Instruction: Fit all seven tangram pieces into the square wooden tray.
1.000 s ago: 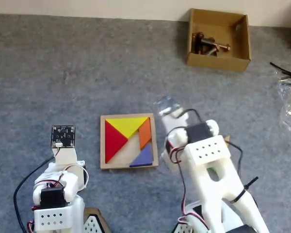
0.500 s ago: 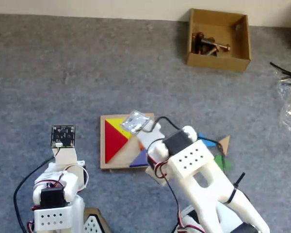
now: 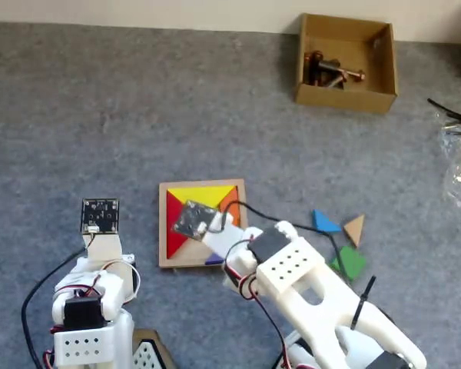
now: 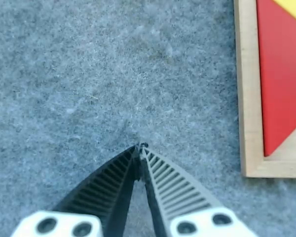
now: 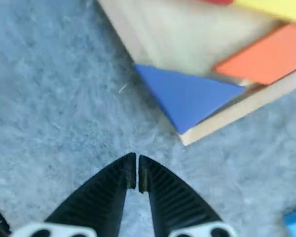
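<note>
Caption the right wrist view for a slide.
Right gripper, shut, over grey carpet beside the corner of the square wooden tray, where a blue triangular piece lies next to an orange piece.

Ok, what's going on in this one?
Two robot arms are at a tangram puzzle. The tray holds a red piece, a yellow piece, an orange piece and a blue-purple piece. A blue triangle, a tan triangle and a green piece lie on the carpet on the right arm's side. The right arm leans across the tray, jaws shut and empty. The left arm sits beside the tray, jaws shut.
</note>
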Tool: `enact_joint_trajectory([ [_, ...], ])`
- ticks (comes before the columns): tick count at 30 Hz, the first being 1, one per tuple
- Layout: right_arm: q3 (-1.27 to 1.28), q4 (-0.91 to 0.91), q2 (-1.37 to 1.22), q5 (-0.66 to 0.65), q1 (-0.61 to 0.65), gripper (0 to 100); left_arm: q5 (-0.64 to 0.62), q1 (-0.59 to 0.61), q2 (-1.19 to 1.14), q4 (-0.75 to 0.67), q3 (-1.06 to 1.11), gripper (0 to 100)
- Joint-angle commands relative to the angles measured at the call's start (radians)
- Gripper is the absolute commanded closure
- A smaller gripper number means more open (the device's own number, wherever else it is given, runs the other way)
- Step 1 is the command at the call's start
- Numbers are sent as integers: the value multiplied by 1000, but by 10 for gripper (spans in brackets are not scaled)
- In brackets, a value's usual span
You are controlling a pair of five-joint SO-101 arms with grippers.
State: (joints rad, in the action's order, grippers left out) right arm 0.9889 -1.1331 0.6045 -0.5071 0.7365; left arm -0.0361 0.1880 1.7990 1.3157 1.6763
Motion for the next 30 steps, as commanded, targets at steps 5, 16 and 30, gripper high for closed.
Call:
enact_joint_trajectory([
  [5,-2,33,-1,21,48,993,-2,8,-7,8,21,995],
  [16,7,125,-2,28,111,993,-2,8,-7,8,21,995],
  [30,8,223,-4,98,127,993,-2,8,-7,8,21,995],
])
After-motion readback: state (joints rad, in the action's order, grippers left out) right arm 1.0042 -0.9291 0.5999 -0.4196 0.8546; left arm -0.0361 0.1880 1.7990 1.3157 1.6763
